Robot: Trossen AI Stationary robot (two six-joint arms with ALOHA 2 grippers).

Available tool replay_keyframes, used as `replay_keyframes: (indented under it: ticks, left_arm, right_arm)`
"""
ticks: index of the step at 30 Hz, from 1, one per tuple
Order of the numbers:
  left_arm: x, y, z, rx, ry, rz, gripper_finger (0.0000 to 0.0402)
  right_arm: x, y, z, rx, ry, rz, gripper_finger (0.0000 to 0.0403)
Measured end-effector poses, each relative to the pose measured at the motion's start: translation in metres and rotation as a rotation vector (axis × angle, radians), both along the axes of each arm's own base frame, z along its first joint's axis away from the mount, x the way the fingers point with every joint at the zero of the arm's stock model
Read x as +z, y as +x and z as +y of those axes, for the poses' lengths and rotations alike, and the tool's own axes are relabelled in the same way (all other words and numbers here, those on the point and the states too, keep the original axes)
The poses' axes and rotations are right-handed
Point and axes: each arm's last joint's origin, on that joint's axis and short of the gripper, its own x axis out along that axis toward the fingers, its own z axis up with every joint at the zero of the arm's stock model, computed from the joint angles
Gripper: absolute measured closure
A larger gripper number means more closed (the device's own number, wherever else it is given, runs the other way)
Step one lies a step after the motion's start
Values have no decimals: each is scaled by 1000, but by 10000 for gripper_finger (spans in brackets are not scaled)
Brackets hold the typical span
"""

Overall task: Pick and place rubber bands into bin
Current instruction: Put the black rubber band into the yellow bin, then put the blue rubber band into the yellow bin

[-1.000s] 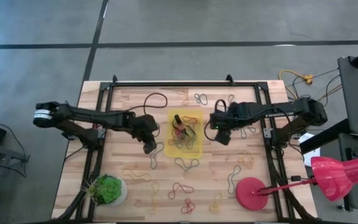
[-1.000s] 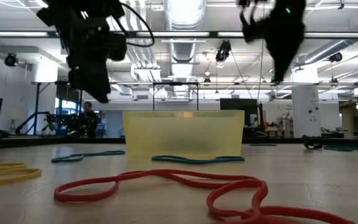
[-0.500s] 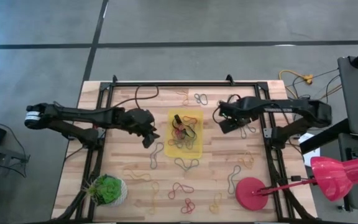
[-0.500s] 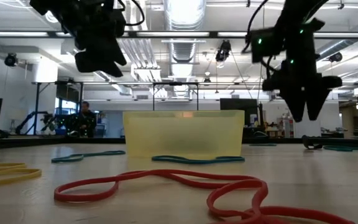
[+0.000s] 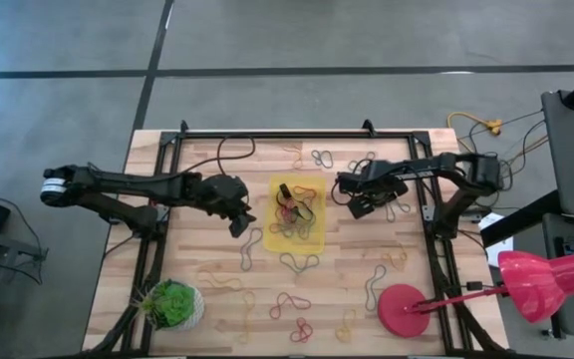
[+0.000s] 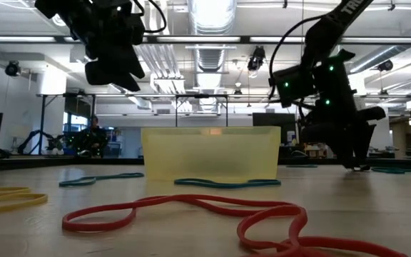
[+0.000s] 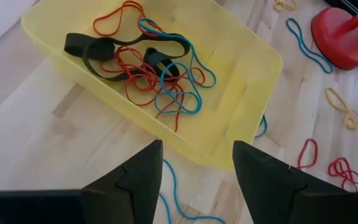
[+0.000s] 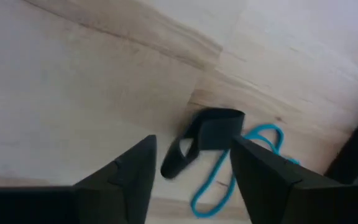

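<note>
the yellow bin [image 5: 298,212] sits near the middle of the wooden table [image 5: 226,306], and it holds a tangle of rubber bands [image 7: 151,65] in red, blue and black. many more loose bands [image 5: 289,304] lie scattered on the wood all around it, among them a long red band [image 6: 191,210] in the foreground of the low view and a teal band [image 6: 227,183] right at the bin's front wall.

the left claw [image 5: 239,221] hangs above the table just beside the bin's left side, with its 2 fingers [image 7: 138,177] spread apart and nothing between them.

the right claw [image 5: 355,204] is low over the table to the right of the bin. its fingers [image 8: 263,174] stand apart, straddling a black band [image 8: 205,138] that lies flat on the wood beside a blue band [image 8: 229,168] (no contact with either finger shows).

a green plant ball [image 5: 172,304] sits at the table's near left corner and a red disc [image 5: 404,310] at the near right.
</note>
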Motion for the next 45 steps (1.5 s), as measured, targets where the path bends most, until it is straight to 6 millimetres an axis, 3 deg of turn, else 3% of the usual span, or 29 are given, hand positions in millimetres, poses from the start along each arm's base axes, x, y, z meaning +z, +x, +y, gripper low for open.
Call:
replay_keyframes:
  ticks: [6, 12, 15, 18, 23, 26, 31, 38, 41, 45]
  left_arm:
    - [0, 0, 0, -1, -1, 1, 222]
    - [0, 0, 0, -1, -2, 1, 222]
    - [0, 0, 0, -1, -2, 1, 222]
    - [0, 0, 0, -1, -2, 1, 222]
    - [0, 0, 0, -1, -1, 0, 222]
    - [0, 0, 0, -1, 0, 0, 222]
    - [0, 0, 0, 0, 1, -2, 222]
    - [0, 0, 0, 0, 1, -3, 222]
    - [0, 0, 0, 1, 1, -3, 222]
    - [0, 0, 0, 18, -18, -2, 222]
  right_arm:
    - [-11, 1, -1, -2, -2, -5, 293]
    - [-2, 2, -5, 52, -114, -22, 381]
    - [20, 8, -3, 134, -133, -111, 392]
    - [57, 17, 4, 210, -123, -281, 394]
    - [130, 34, 17, 424, 25, -819, 394]
    - [158, 43, 19, 464, -4, -983, 394]
    - [165, 73, 10, 460, -26, -1016, 374]
    - [154, 121, 8, 489, 41, -905, 277]
    - [159, 130, 11, 550, 40, -828, 233]
    - [172, 121, 13, 604, -148, -598, 196]
